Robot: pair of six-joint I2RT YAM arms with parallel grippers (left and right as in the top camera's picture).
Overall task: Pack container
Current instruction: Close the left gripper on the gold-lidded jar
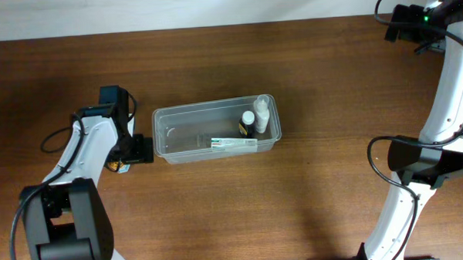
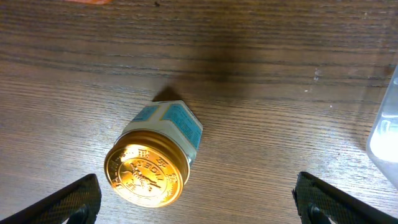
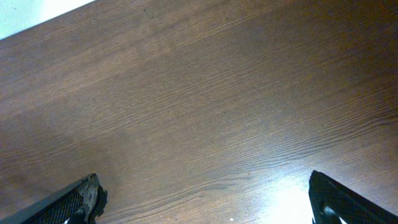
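The container (image 1: pixel 163 119) is a clear plastic tub in the middle of the table. Inside it are a white bottle (image 1: pixel 262 112), a dark bottle with a white cap (image 1: pixel 247 124) and a flat green-and-white box (image 1: pixel 233 143). Its edge shows at the right of the left wrist view (image 2: pixel 385 130). A small jar with a gold lid and blue label (image 2: pixel 152 163) stands on the table, left of the tub. My left gripper (image 2: pixel 198 202) is open around the jar, which is nearer the left finger; in the overhead view the gripper (image 1: pixel 137 149) hides most of the jar. My right gripper (image 3: pixel 205 199) is open and empty over bare table.
The right arm (image 1: pixel 453 76) runs along the table's right side up to the far right corner. The table's far edge meets a white wall (image 3: pixel 37 12). A small orange object (image 2: pixel 87 2) lies at the top edge of the left wrist view.
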